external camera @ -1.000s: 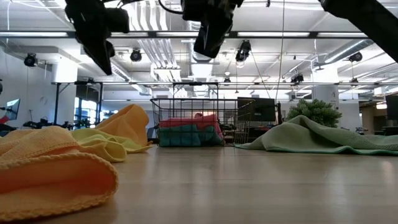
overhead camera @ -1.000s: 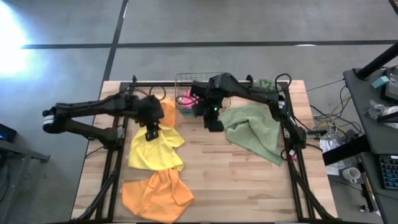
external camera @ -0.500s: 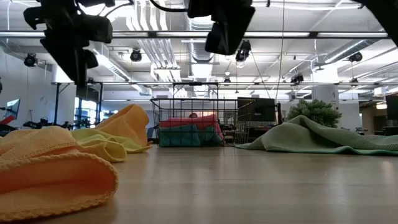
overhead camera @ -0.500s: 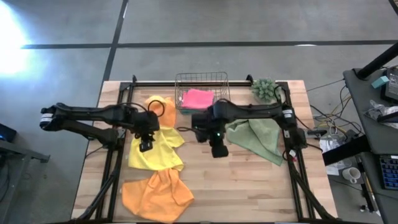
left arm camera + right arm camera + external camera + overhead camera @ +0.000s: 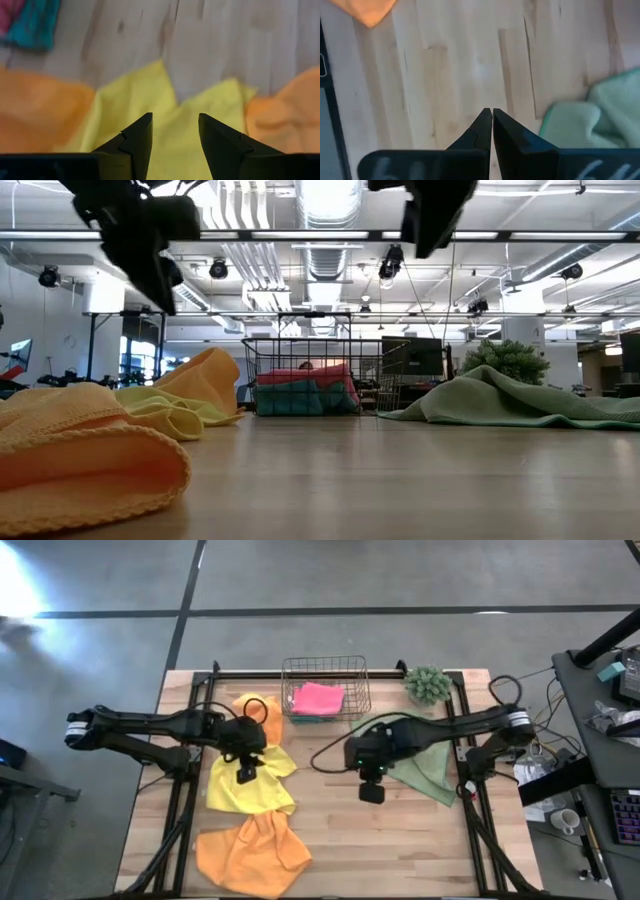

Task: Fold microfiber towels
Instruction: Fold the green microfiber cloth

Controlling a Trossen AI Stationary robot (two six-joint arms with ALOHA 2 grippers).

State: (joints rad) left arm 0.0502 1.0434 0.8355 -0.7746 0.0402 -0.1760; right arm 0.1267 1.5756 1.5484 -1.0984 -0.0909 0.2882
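In the wire basket (image 5: 325, 690), pink and teal towels are stowed; four lie unfolded. Nothing is gripped: left gripper (image 5: 243, 775) parted, right gripper (image 5: 371, 795) clenched empty.

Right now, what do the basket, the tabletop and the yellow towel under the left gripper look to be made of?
Basket: thin dark metal wire, an open see-through grid. Tabletop: pale wood in jointed strips with visible grain, matte, probably butcher block. Yellow towel: soft napped cloth, likely microfiber; it slumps in rounded folds.
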